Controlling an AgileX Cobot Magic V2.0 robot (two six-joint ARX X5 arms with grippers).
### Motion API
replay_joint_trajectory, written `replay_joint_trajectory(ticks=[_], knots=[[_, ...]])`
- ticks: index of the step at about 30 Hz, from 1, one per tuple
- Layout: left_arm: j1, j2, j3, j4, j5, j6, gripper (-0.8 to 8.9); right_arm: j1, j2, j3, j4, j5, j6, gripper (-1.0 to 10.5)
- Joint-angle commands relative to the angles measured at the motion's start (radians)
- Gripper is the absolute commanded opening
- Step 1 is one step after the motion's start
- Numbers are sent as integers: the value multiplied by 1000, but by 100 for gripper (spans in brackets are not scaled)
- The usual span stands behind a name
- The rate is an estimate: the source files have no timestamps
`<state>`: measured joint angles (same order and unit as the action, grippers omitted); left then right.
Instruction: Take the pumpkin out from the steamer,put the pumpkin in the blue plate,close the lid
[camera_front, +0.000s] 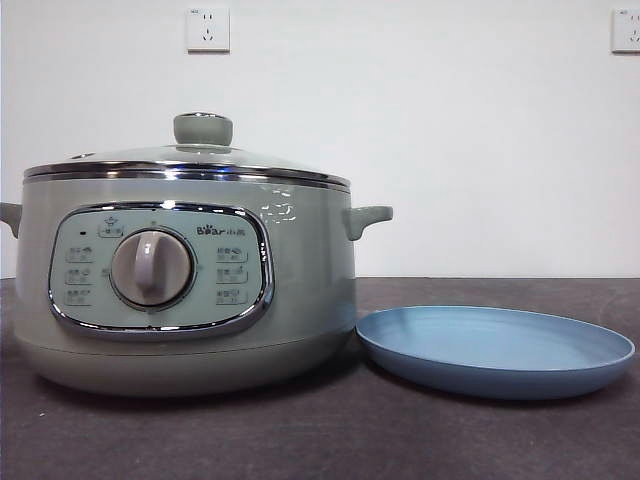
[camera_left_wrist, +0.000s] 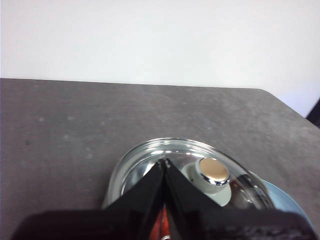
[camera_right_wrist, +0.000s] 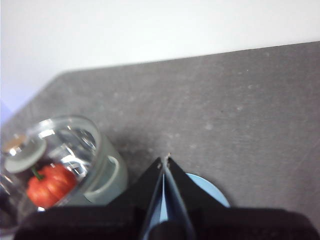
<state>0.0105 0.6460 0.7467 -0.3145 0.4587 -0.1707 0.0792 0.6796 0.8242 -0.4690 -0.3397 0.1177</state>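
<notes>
One ribbed orange pumpkin (camera_right_wrist: 49, 186) sits under the glass lid (camera_front: 190, 160).

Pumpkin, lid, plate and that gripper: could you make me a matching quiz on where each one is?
Things:
1. small orange-red ribbed toy pumpkin
2. round glass lid with pale green knob
3. wide shallow light blue plate
4. left gripper

Places or states:
A. bare, on the table beside the steamer
B. above the lid, jaws together
C. inside the pale green steamer
D. closed on the steamer

Pairs: 1-C, 2-D, 3-A, 4-B
</notes>
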Motion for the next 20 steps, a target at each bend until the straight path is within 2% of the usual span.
replay_joint_trajectory(ticks=[1,2,4,6,13,18,20], knots=[[1,27,11,-2,34,18,17,1,45,41,-35,-2,-113,104],[1,34,12,-2,47,18,71,1,61,53,-42,0,-113,179],[0,47,12,-2,47,17,244,1,79,62,-41,-1,-112,327],[-5,56,12,-7,47,14,388,1,90,63,-40,0,-112,433],[-58,122,33,-26,39,14,406,1,106,63,-37,-1,-111,446],[-131,234,124,-69,38,24,406,1,106,63,-37,-2,-108,445],[-169,283,172,-92,7,44,406,1,106,63,-38,-2,-108,445]])
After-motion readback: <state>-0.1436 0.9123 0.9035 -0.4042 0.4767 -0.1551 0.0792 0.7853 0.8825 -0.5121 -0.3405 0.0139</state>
